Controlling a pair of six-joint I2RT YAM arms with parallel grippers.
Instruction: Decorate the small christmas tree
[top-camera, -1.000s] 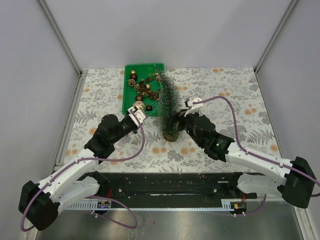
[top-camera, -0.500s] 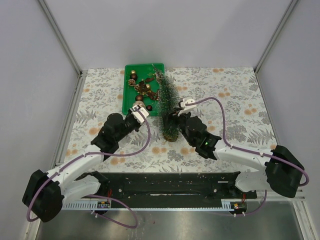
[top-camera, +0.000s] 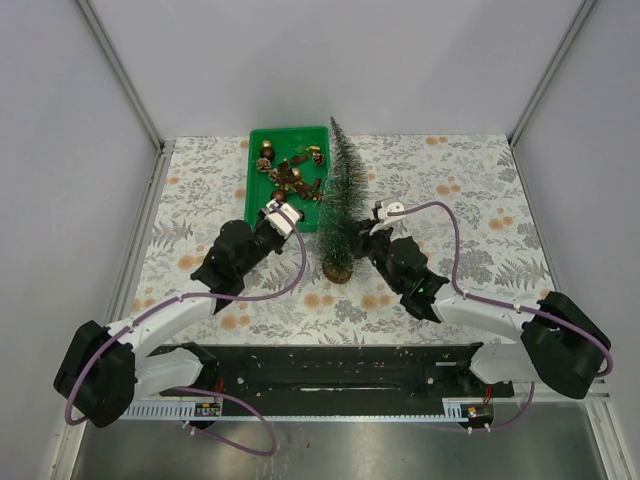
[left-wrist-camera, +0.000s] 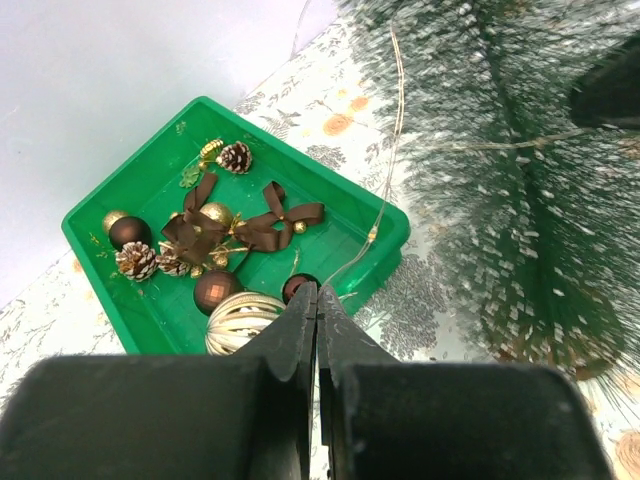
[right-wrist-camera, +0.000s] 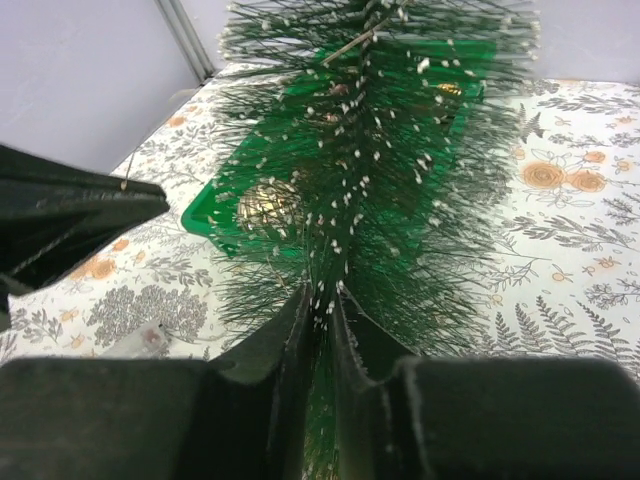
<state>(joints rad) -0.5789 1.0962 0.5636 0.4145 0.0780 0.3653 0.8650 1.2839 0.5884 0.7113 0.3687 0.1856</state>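
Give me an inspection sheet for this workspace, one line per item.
Surface: leaf-patterned tablecloth, flat.
Job's things: tree upright beside the green tray; thin wire draped on it.
Clutter: baubles, pine cones and bows, all inside the tray.
Tools: left tool shut on the thin wire; right tool shut on the tree's lower part.
Cables: a purple cable loops off each arm.
Surroundings: grey walls, metal corner posts.

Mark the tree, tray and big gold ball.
tree (top-camera: 342, 205), top view, mid foliage.
tray (left-wrist-camera: 135, 160), left wrist view, far rim.
gold ball (left-wrist-camera: 240, 322), left wrist view, striped face.
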